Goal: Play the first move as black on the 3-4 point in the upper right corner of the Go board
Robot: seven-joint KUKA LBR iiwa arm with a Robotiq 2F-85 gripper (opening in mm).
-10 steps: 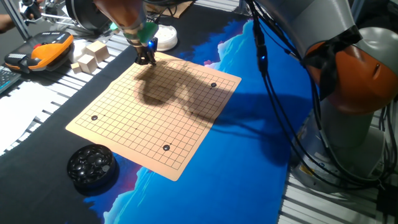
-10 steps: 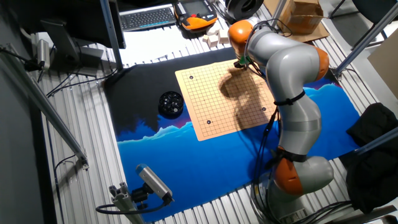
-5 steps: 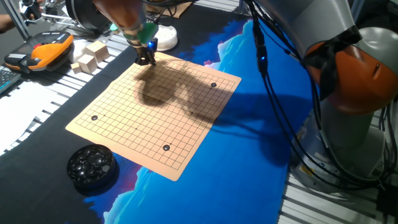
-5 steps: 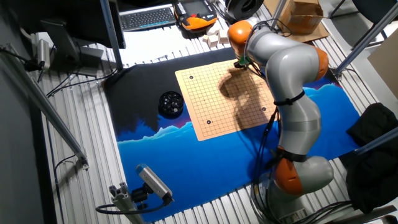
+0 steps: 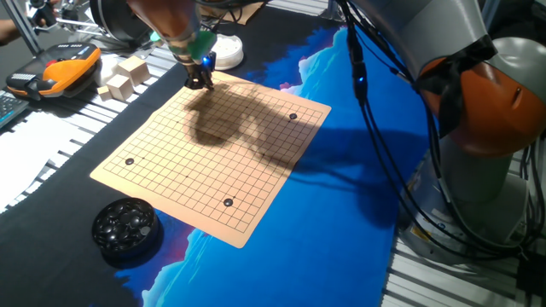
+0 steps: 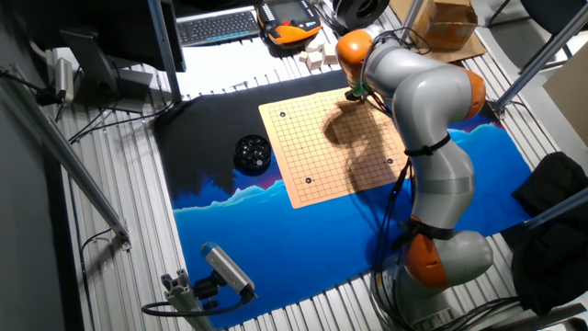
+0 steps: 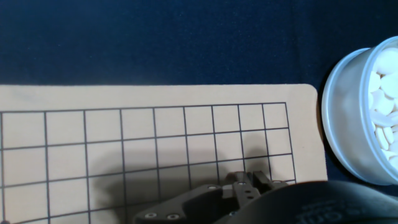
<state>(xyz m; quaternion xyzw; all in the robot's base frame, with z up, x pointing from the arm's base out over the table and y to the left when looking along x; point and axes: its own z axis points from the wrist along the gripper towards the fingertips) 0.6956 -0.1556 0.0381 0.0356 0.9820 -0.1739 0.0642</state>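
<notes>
The Go board point(image 5: 205, 170) lies on the dark mat and also shows in the other fixed view point(image 6: 322, 156) and the hand view point(image 7: 124, 124). My gripper point(image 5: 201, 83) is low over the board's far corner, beside the bowl of white stones point(image 5: 223, 53). It also shows in the other fixed view point(image 6: 354, 96). In the hand view my gripper point(image 7: 250, 182) has its fingertips close together just above the grid, near the corner. No stone shows between them; anything held is hidden. Three black stones sit on the board: point(image 5: 293, 117), point(image 5: 130, 161), point(image 5: 228, 202).
A black bowl of black stones point(image 5: 126, 228) stands off the board's near-left edge. The white-stone bowl point(image 7: 367, 118) is right of the board's corner in the hand view. Wooden blocks point(image 5: 124, 77) and an orange device point(image 5: 64, 70) lie at the back left.
</notes>
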